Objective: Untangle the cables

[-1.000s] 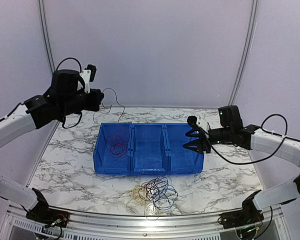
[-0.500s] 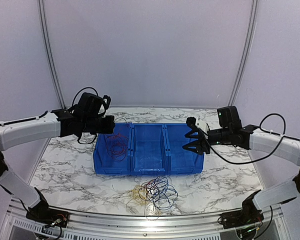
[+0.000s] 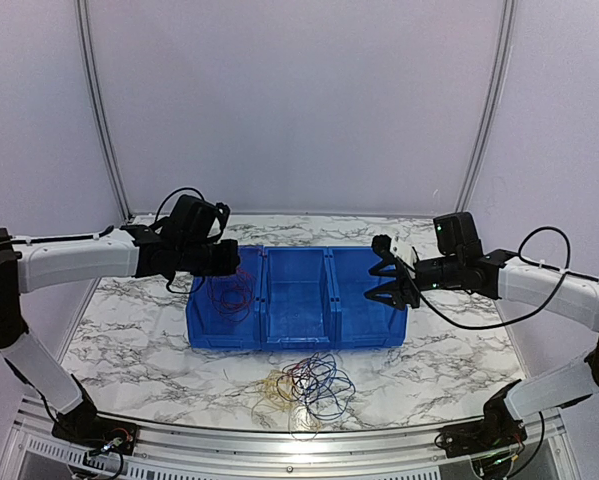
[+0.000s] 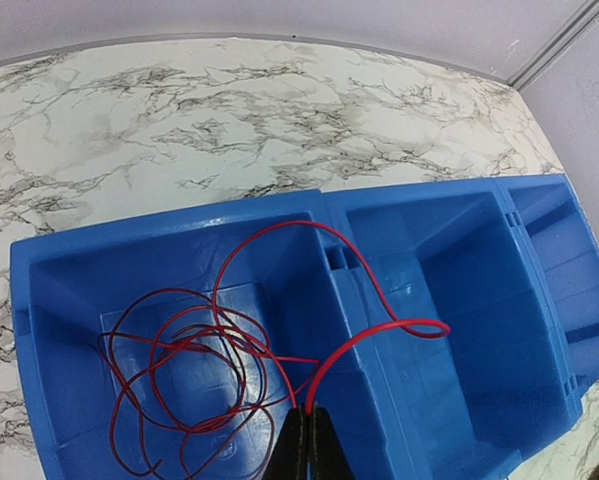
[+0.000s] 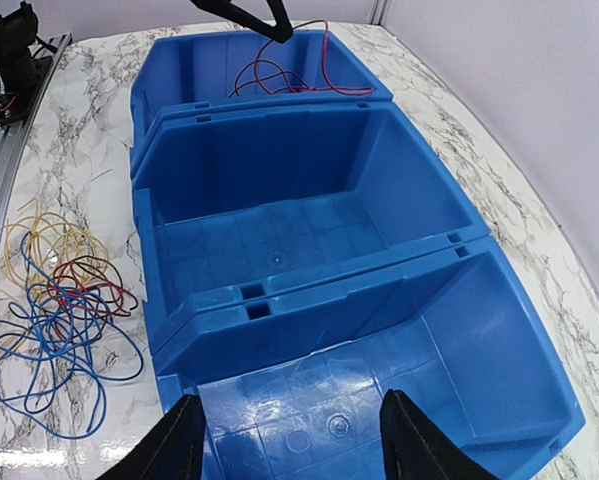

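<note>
A red cable (image 4: 194, 345) lies coiled in the left bin (image 3: 204, 300) of three joined blue bins; one loop of it (image 4: 419, 327) hangs near the divider beside the middle bin (image 3: 297, 296). My left gripper (image 4: 308, 412) is shut on this red cable, just above the left bin (image 3: 229, 258). A tangle of blue, yellow and dark red cables (image 3: 304, 385) lies on the marble in front of the bins, also in the right wrist view (image 5: 54, 295). My right gripper (image 5: 291, 435) is open and empty over the right bin (image 3: 369, 300).
The marble tabletop (image 3: 449, 360) surrounds the bins. A metal rail (image 3: 279, 450) runs along the near edge. White walls with corner posts (image 3: 97, 100) close the back and sides. The arm bases (image 3: 89, 425) sit at the near corners.
My left arm has swung down and right from high at the back left to just over the left bin, with the red cable in its grip. The right arm has stayed still.
</note>
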### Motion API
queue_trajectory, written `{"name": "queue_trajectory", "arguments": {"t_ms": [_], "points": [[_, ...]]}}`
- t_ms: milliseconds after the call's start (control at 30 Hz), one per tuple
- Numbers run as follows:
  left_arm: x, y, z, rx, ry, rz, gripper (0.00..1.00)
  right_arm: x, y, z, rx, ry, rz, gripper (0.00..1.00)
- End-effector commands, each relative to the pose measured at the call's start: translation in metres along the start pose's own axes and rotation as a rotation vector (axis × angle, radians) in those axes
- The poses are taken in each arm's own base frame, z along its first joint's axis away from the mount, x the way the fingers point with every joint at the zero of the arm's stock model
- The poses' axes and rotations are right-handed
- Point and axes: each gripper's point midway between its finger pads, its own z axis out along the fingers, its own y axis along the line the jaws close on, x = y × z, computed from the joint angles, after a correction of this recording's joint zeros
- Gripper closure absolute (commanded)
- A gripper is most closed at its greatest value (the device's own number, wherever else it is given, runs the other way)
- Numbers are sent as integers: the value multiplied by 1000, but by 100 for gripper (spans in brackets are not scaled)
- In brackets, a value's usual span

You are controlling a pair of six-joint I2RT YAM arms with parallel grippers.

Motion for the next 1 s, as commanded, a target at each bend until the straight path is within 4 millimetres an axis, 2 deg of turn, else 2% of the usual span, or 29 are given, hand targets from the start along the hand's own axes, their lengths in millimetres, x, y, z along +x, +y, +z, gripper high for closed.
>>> {"name": "queue_trajectory", "arguments": {"t_ms": [0, 233, 467, 567, 667, 833, 967], "points": [[4, 10, -11, -24, -20, -70, 100, 0, -5, -1, 8, 12, 0, 40], [18, 24, -25, -64, -19, -132, 100, 3, -4, 1, -2, 19, 3, 40], [29, 25, -13, -87, 53, -92, 100, 6, -3, 4, -19, 35, 13, 40], [18, 20, -22, -82, 43, -76, 79, 6, -3, 3, -22, 36, 12, 40], [-3, 18, -46, -86, -23, -68, 64, 5, -1, 3, -27, 31, 9, 40], [-27, 16, -87, -64, -119, -18, 52, 2, 7, 5, -56, 24, -15, 40], [-21, 20, -97, -65, -127, 12, 49, -8, 27, 15, -90, 32, -83, 40]]}}
